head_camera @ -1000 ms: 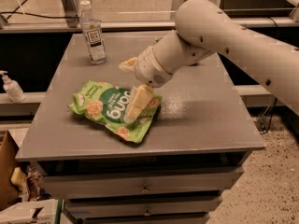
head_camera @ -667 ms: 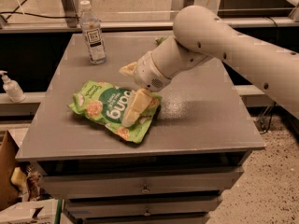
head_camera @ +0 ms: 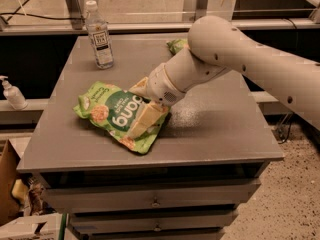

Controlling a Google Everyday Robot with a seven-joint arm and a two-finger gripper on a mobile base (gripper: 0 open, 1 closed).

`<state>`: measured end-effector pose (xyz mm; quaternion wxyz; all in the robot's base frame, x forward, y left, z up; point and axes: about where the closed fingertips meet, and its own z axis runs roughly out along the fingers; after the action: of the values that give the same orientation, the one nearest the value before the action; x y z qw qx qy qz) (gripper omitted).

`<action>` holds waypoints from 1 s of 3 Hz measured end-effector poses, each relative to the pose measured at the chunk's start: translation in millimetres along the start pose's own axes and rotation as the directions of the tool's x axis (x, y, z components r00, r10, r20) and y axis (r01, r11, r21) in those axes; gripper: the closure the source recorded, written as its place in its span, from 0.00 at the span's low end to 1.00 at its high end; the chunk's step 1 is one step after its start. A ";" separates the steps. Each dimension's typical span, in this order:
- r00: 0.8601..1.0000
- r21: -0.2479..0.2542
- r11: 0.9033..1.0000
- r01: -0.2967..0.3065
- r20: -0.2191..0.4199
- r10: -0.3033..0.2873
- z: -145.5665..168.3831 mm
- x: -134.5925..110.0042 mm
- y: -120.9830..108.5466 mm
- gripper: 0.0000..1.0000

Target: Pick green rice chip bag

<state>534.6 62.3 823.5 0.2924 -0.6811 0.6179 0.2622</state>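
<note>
1. Grey table top (head_camera: pixel 215 129) on a cabinet w/ drawers (head_camera: pixel 155 201); speckled floor (head_camera: pixel 295 184) is at the right, a glass wall behind.
2. Green rice chip bag (head_camera: pixel 112 115) lies flat on the front-left part of the top, lettering upside down. Its lowest corner is near the front edge but not over it; its left end is near the left edge.
3. Gripper (head_camera: pixel 142 104) is low over the right end of the bag. The 2 cream fingers (head_camera: pixel 145 121) are spread apart, 1 at the back edge of the bag and 1 lying across its front part. Bag is not lifted; if the fingers press it, I cannot tell.
4. White arm (head_camera: pixel 240 59) comes from the right, crossing the back-right part of the top.
5. Water bottle (head_camera: pixel 100 34) stands upright near the back-left corner, well apart from the bag.
6. Smaller green bag (head_camera: pixel 176 45) is at the back, partly hidden by the arm.
7. Right half and front-right corner show bare surface.
8. Pump bottle (head_camera: pixel 12 94) stands on a lower ledge, left of the table.
</note>
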 end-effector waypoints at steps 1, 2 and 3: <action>1.000 0.000 1.000 -0.015 -0.004 0.015 -2.2 0.7 1.3 0.64; 1.000 -0.006 1.000 -0.014 0.018 0.014 -7.8 -2.2 2.8 0.88; 0.999 0.000 1.000 -0.001 0.054 0.001 -19.0 -12.1 2.7 1.00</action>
<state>530.6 56.7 845.1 0.3090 -0.6735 0.6101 0.2806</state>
